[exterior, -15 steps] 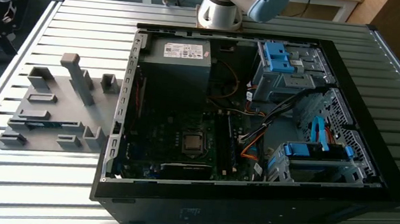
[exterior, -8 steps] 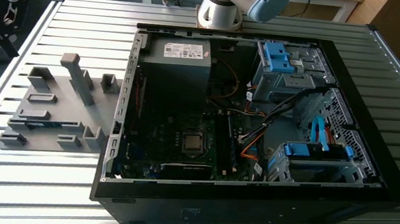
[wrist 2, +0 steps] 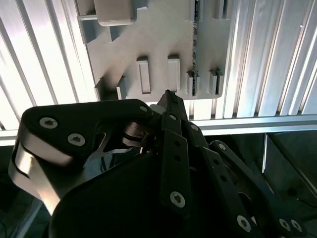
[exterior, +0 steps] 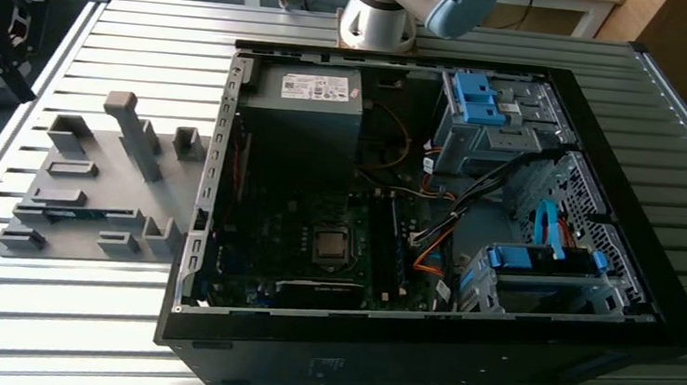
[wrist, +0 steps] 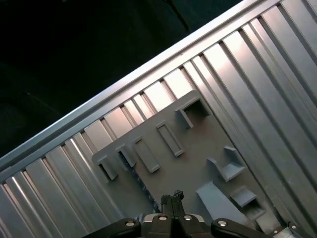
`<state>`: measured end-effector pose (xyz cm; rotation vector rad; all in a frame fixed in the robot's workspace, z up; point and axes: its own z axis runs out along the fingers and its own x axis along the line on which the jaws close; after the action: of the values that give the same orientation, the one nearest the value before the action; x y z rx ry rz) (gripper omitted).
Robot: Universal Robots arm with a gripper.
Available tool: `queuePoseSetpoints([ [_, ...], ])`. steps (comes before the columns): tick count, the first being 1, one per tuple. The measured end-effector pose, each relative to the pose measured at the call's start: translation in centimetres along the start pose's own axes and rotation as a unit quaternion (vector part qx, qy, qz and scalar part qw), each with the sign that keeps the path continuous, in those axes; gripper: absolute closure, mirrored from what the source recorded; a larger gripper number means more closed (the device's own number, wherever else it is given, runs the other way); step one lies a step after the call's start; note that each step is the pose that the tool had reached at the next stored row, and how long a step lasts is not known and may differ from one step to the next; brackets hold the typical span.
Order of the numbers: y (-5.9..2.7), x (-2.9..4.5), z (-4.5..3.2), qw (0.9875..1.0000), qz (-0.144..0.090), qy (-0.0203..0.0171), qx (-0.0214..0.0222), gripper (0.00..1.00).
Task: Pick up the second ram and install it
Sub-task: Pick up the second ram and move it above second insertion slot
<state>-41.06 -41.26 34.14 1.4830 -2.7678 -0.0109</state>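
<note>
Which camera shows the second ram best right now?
The second wrist view: the second ram stands on edge in the grey holder, its long edge in sight. The first wrist view shows it as a thin dark strip; the exterior view, a blue-green sliver.

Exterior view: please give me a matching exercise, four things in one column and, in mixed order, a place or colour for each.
Things:
1. second ram
2. power supply
3. drive-bay clips
4. arm base

Places or colours:
A. bright blue, inside the case, on the exterior view's right
B. grey box with a label, at the case's far end
C. lying in the grey holder, outside the case
D. on the table, behind the case

Pairs: 1-C, 2-B, 3-A, 4-D
</note>
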Motion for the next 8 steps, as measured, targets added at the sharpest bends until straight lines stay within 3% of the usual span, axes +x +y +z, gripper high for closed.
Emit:
queuePoseSetpoints([
  [8,0.00,0.00,0.26,0.9984,-0.057,0.0003,0.0000,0.89],
])
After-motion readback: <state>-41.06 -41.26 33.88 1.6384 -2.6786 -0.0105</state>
